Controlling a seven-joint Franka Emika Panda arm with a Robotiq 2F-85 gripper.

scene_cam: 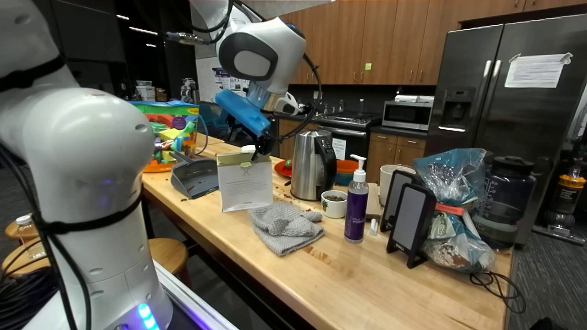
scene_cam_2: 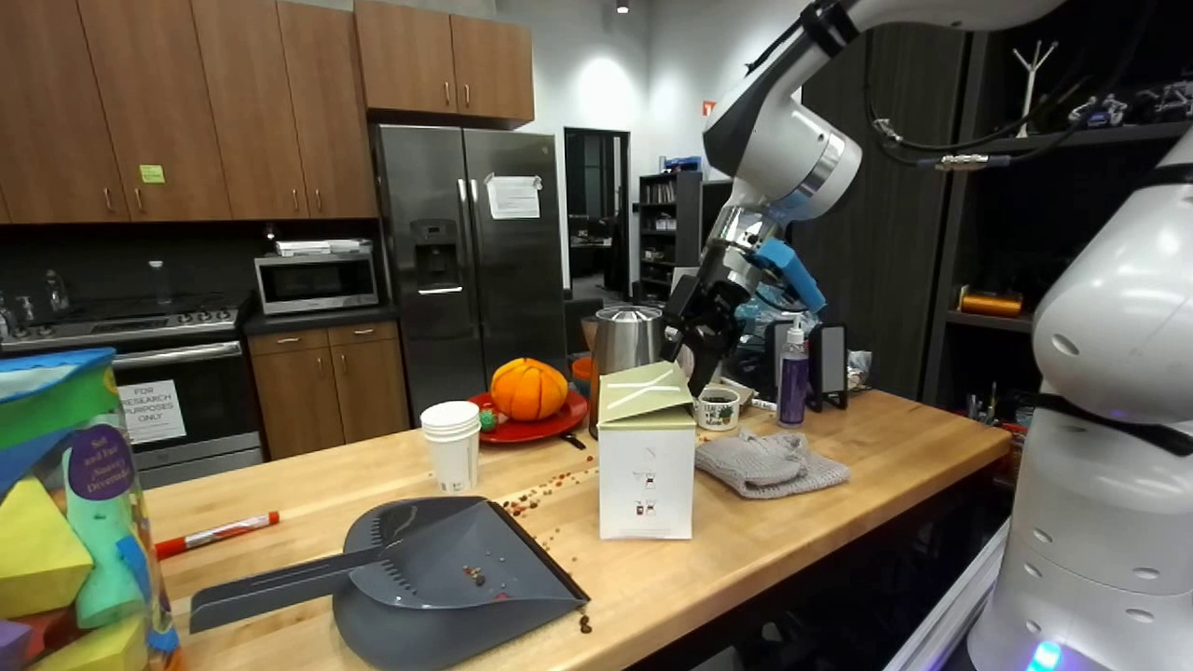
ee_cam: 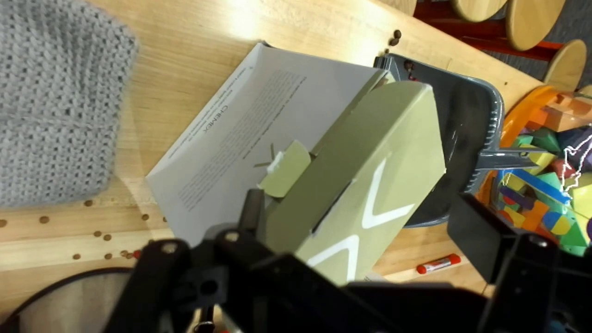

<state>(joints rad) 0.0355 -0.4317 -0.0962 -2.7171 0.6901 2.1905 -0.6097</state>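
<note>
On the counter (scene_cam: 376, 284) stands the box (scene_cam_2: 646, 457), upright; likely light, its card stiff along the edges yet easy to dent, best taken by opposite side walls. The gripper (ee_cam: 360, 218) hangs close by its top, jaws wide apart, holding nothing. The tab (ee_cam: 287, 170) looks flimsy, a poor grip.

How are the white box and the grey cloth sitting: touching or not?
Apart: the wrist view shows a strip of wooden tabletop between the base of the white box and the grey cloth.
</note>
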